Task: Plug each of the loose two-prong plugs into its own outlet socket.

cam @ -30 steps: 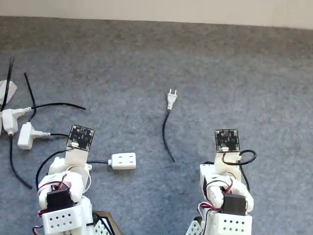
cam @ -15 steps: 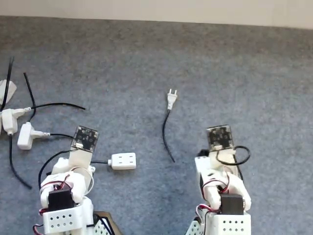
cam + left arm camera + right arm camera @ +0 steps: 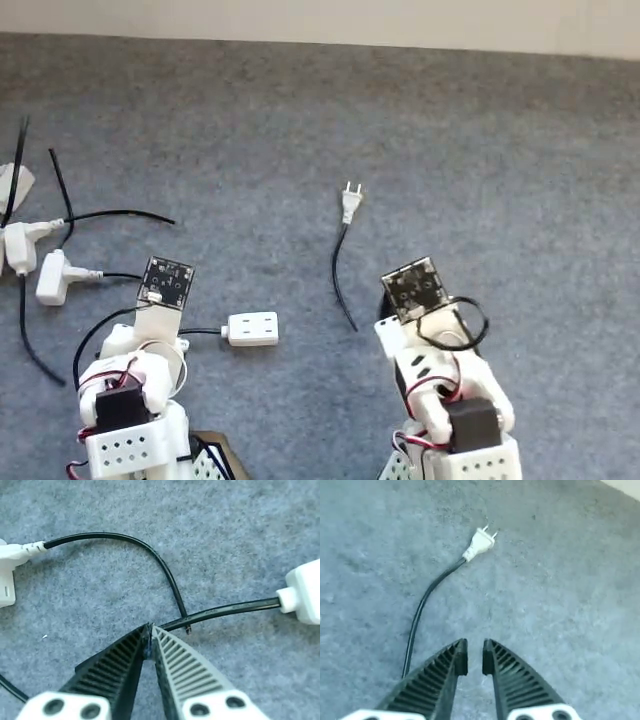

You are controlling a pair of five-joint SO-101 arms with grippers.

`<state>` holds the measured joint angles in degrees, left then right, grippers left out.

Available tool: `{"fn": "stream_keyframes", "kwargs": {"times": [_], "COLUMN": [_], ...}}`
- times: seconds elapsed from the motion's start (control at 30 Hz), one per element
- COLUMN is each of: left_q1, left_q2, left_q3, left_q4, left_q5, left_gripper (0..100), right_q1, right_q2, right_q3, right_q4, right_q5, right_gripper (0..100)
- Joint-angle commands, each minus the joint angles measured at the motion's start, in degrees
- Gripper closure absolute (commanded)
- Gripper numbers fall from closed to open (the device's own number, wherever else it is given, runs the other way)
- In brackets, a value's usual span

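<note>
Left pincer (image 3: 150, 630): fingers together, tips low over the grey carpet-like surface (image 3: 520, 160). The socket cord (image 3: 225, 611) runs right up to those tips and its end is hidden behind them, so I cannot tell if it is pinched or just touched. A second black cord (image 3: 165, 575) curves in from a white plug (image 3: 7, 575) that is cut off by the frame edge, and it ends just beside the tips.

Right pincer (image 3: 474, 656): fingers slightly apart with a narrow gap, holding nothing, above bare surface.

In the high view, the outlet socket (image 3: 252, 329) lies flat at 2 o'clock of the left arm (image 3: 130, 400), near it. The loose plug (image 3: 350, 203) sits at 11 o'clock of the right arm (image 3: 455, 400), well apart from arm and socket. It is unplugged, prongs toward 12 o'clock, and the plug cord (image 3: 337, 270) trails toward 6 o'clock.

At 10 o'clock of the left arm is a cluster of white plugs (image 3: 52, 277) with tangled black leads. It is partly cut off at the edge, and what joins what is hard to make out.

Farthest out, a pale wall strip (image 3: 320, 20) runs along the 12 o'clock edge.
</note>
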<state>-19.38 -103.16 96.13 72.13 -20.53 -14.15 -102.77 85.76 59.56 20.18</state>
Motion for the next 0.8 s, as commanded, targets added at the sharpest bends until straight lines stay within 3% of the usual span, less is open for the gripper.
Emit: {"fn": "stream_keyframes", "kwargs": {"times": [0.0,0.2,0.37,0.43,0.57,0.77], "left_q1": [-0.66,-0.66,-0.66,-0.66,-0.66,-0.66], "left_q2": [-0.66,-0.66,-0.66,-0.66,-0.66,-0.66], "left_q3": [0.92,0.92,0.92,0.92,0.92,0.92], "left_q4": [-0.7,-0.7,-0.62,-0.62,-0.62,-0.62], "left_q5": [0.18,0.18,0.18,0.18,0.18,0.18], "left_gripper": [100,100,100,100,100,100], "right_q1": [-0.57,-4.97,-10.77,-12.09,-12.88,-13.32], "right_q2": [14.73,52.0,83.74,93.58,109.05,123.56], "right_q3": [-18.77,-41.63,-57.19,-64.75,-78.99,-94.81], "right_q4": [6.81,15.16,14.73,13.85,11.82,11.91], "right_q5": [-2.46,-9.14,-9.93,-14.59,-23.91,-31.3], "right_gripper": [93.2,93.2,93.2,93.0,92.9,92.8]}}
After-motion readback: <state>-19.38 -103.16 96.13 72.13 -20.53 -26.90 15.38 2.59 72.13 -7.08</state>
